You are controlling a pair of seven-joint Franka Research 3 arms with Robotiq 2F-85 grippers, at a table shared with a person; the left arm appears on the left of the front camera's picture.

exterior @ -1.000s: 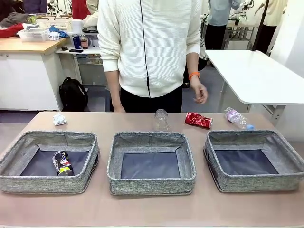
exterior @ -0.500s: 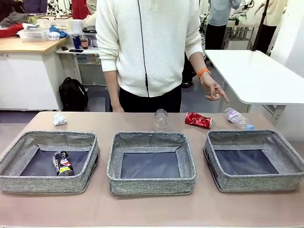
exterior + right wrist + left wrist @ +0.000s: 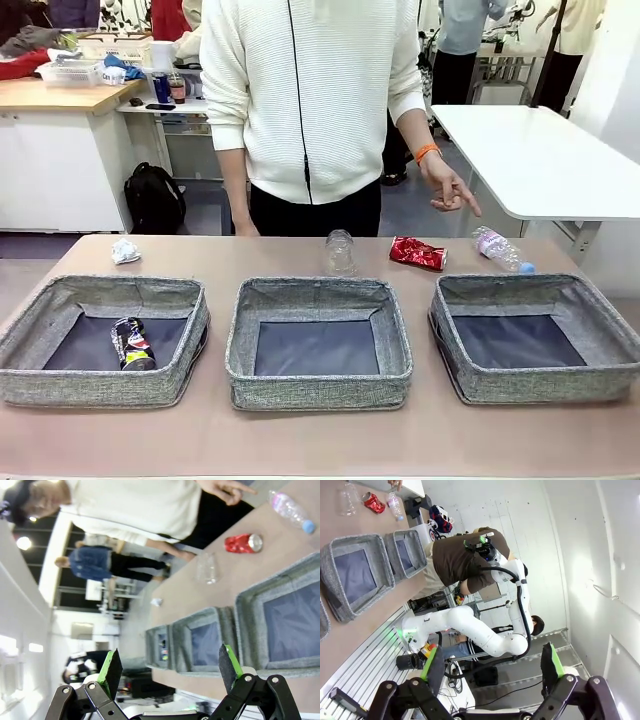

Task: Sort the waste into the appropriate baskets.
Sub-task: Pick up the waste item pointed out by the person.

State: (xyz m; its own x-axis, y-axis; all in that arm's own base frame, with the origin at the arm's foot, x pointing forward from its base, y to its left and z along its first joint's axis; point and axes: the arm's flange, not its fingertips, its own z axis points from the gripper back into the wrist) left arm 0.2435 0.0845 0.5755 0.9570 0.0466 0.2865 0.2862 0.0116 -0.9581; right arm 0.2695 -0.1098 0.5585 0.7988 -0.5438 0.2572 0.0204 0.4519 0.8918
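Three grey baskets stand in a row: left [image 3: 100, 387], middle [image 3: 320, 385], right [image 3: 545, 383]. A dark can [image 3: 131, 344] lies in the left basket. Behind the baskets lie a white paper wad [image 3: 125, 251], a clear cup [image 3: 340, 252], a red can [image 3: 417, 253] and a clear bottle with a blue cap [image 3: 500, 249]. My left gripper [image 3: 490, 655] is open and holds nothing, high above the table's near edge. My right gripper [image 3: 170, 655] is open too, well above the baskets, with the red can [image 3: 242, 543] and the capped bottle [image 3: 290, 510] far beyond it.
A person in a white sweater stands at the far side, one hand [image 3: 450, 190] held out above the table's far right with fingers extended. A white table [image 3: 540, 160] stands behind at the right. A strip of bare tabletop [image 3: 320, 440] runs in front of the baskets.
The person's hand has swung out to the right and spread its fingers. Baskets and waste have not moved.
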